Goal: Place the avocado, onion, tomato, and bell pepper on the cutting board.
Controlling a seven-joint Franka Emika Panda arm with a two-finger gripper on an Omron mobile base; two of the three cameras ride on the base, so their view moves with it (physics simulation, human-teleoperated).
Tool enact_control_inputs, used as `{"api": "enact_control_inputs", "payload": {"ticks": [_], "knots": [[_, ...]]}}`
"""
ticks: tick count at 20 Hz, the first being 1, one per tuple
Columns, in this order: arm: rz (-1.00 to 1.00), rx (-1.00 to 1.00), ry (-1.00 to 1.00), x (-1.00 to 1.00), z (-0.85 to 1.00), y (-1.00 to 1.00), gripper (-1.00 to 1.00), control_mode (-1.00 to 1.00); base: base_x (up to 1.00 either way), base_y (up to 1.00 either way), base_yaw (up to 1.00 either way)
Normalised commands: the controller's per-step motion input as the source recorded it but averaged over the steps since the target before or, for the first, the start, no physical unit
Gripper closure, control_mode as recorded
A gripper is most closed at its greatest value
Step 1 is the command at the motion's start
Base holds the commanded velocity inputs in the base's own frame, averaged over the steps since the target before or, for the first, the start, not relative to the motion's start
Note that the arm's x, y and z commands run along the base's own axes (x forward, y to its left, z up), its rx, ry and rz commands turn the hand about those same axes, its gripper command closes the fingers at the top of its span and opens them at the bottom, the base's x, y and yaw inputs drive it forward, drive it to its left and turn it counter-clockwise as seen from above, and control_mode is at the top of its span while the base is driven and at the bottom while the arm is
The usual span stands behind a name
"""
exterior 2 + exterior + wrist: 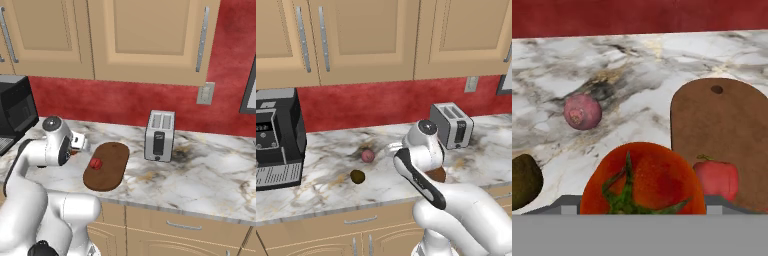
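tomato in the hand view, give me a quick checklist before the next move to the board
1. Tomato between the gripper's fingers: ok, it sits large and close at the bottom of the hand view, though contact itself is hidden.
2. Free space on the cutting board: ok, bare wood around the one item on it.
3. Bell pepper already on the board: ok, near its lower left part.
4. Onion and avocado placed: not ok, both lie on the counter left of the arm.
5. Tomato lifted off the counter: cannot tell.
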Motion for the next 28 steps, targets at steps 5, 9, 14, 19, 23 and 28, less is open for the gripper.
{"api": "enact_control_inputs", "payload": {"ticks": [5, 9, 14, 19, 23, 28], "knots": [[0.00, 0.00, -0.13, -0.14, 0.84, -0.47, 1.00, -1.00, 0.00, 0.00, 0.00], [0.00, 0.00, -0.15, -0.02, 0.54, -0.37, 1.00, -1.00, 0.00, 0.00, 0.00], [0.00, 0.00, -0.10, 0.03, 0.25, -0.30, 1.00, -1.00, 0.00, 0.00, 0.00], [0.00, 0.00, 0.00, 0.01, 0.02, -0.23, 1.00, -1.00, 0.00, 0.00, 0.00], [0.00, 0.00, 0.03, 0.03, 0.00, -0.14, 1.00, -1.00, 0.00, 0.00, 0.00], [0.00, 0.00, 0.09, 0.08, 0.00, -0.06, 1.00, -1.00, 0.00, 0.00, 0.00]]}}
